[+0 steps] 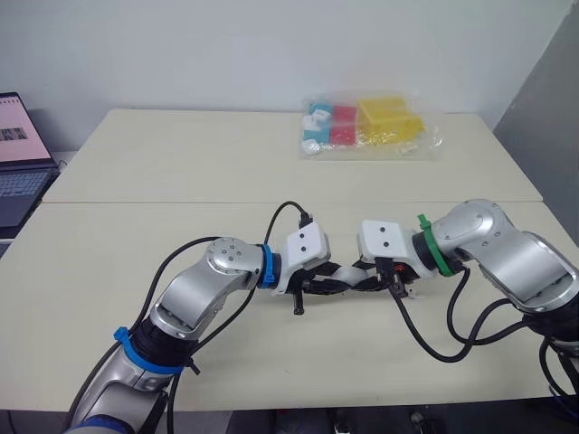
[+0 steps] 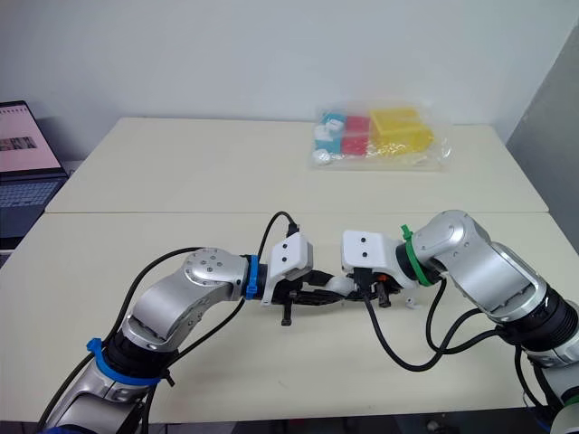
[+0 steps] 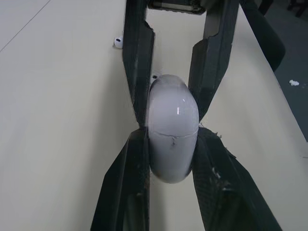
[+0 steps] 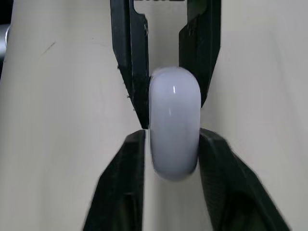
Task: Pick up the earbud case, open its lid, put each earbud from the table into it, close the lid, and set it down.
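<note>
- Left wrist view, low over the pale surface (image 3: 57, 120): pins the white earbud case (image 3: 172, 130) with the left hand (image 3: 171, 137), black fingers (image 3: 127, 187) pressed to both flanks of the nearer half.
- Meets it head-on with the right hand (image 4: 172, 137), likewise clamped on the same case, around the rounded far half.
- Places the case between the two hands near the front middle of the surface; cannot tell whether lifted clear or touching.
- Reads as lid shut: one thin seam across the shell, about level with the tips of the left hand, no gap.
- Counts one loose earbud (image 3: 118, 42) on the surface, well apart from the case; notes a small white speck (image 3: 154, 76) just beyond the shell, too small to name.
- Looks to stand at the lid-opening step: pickup made, nothing loaded.
- Calls next for a firm hold on the body by one hand and a tip-back of the lid by the other, with the grip kept off the seam. Warns of a smooth, rounded shell, likely to slip under a sideways squeeze.
</note>
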Available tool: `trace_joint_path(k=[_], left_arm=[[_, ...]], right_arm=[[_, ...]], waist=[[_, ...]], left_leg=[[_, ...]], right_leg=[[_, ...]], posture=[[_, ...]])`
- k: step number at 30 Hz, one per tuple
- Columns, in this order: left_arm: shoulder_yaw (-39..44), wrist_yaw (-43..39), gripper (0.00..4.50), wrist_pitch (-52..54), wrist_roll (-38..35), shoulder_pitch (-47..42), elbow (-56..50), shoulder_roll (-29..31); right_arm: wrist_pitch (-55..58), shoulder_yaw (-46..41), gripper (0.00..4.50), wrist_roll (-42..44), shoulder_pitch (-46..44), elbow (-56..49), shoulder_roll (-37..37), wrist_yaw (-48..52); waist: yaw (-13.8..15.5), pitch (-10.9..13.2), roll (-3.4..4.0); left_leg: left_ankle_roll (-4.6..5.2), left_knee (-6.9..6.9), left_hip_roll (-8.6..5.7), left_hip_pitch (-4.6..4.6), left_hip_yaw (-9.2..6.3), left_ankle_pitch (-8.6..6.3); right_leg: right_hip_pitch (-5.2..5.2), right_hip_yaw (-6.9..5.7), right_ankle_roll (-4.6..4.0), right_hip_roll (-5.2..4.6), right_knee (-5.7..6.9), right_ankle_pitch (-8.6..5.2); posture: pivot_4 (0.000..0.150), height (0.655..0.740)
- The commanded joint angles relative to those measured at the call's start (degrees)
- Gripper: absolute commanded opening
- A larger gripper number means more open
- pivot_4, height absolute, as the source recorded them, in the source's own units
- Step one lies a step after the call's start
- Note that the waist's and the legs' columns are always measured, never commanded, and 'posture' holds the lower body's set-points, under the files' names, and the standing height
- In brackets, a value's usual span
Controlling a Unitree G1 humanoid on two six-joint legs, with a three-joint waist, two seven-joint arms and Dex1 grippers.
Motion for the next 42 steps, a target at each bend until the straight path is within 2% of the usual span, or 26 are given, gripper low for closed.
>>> trace_joint_path(k=[1, 5, 6, 10, 14, 17, 26, 32, 42], left_arm=[[1.12, 0.28, 0.79, -0.29, -0.86, -0.08, -0.86, -0.18], [2.57, 0.57, 0.79, -0.37, -1.53, 0.32, 0.91, -0.63], [2.84, 0.6, 0.79, -0.27, -1.81, 0.41, 1.04, -0.76], [6.64, 0.55, 0.79, -3.67, -4.8, 3.11, 4.38, -3.87], [11.24, 0.86, 0.79, -7.84, -9.23, 6.79, 5.49, -8.56], [12.69, 1.39, 0.79, -13.36, -8.35, 8.76, 6.53, -10.71], [9.5, -1.89, 0.79, -32.53, -1.72, 10.62, 9.22, -12.17], [9.03, -2.21, 0.79, -35.45, -0.64, 10.01, 10.91, -12.15], [7.36, -3.99, 0.79, -40.91, 2.15, 10.85, 12.84, -10.37]], right_arm=[[-0.7, -2.25, 2.91, 0.57, 0.14, -2.03, -1.29, 0.63], [-1.59, -5.49, 4.41, 0.65, 0.82, -1.83, -4.85, 1.37], [-2.01, -5.92, 4.5, 0.77, 1.0, -1.9, -5.56, 1.7], [-8.57, -15.01, 4.5, 3.37, 6.06, -3.44, -11.02, 3.97], [-16.02, -22.51, 4.5, 6.54, 10.11, -3.2, -7.28, 1.76], [-16.39, -24.85, 4.5, 7.55, 11.14, -4.71, -4.75, -1.22], [-17.54, -18.26, 4.5, 2.41, 7.13, -2.96, 0.63, -7.11], [-18.56, -16.48, 4.5, 0.62, 5.39, -0.31, 1.58, -7.26], [-15.42, -17.43, 4.5, 2.86, 2.84, 0.45, 2.36, -6.63]], waist=[[0.01, 0.0, 0.0], [0.1, 0.0, 0.0], [0.15, 0.0, 0.0], [0.55, 0.0, 0.0], [0.5, 0.0, 0.0], [0.59, 0.0, 0.0], [0.76, -0.01, 0.01], [0.86, -0.01, 0.01], [0.91, -0.01, 0.02]], left_leg=[[0.0, 0.0, 0.0, 0.0, 0.0, 0.0], [0.0, 0.0, 0.0, 0.0, 0.0, 0.0], [0.0, 0.0, -0.01, -0.01, 0.0, 0.0], [0.0, 0.0, -0.01, -0.02, 0.02, 0.0], [0.01, 0.0, 0.02, 0.06, 0.04, -0.01], [0.0, 0.04, 0.01, 0.08, 0.03, 0.0], [0.0, 0.06, 0.0, 0.14, 0.12, 0.0], [0.0, 0.04, 0.0, 0.11, 0.12, 0.0], [0.0, 0.04, 0.0, 0.11, 0.13, 0.0]], right_leg=[[0.0, -0.01, 0.0, 0.0, 0.0, 0.0], [0.0, -0.01, 0.0, 0.0, 0.0, 0.0], [0.0, -0.01, 0.0, 0.0, 0.0, 0.0], [0.01, -0.01, 0.0, -0.01, -0.06, 0.0], [0.04, 0.04, 0.0, 0.01, -0.02, 0.0], [0.1, -0.02, 0.0, 0.01, 0.03, 0.0], [0.16, 0.05, 0.06, -0.02, 0.0, 0.08], [0.15, 0.03, 0.05, -0.01, -0.03, 0.08], [0.15, 0.02, 0.05, -0.01, -0.02, 0.08]], posture=[[0.15, 0.7354], [0.15, 0.7354], [0.15, 0.7354], [0.15, 0.7354], [0.15, 0.7354], [0.15, 0.7354], [0.15, 0.7354], [0.15, 0.7354], [0.15, 0.7354]])
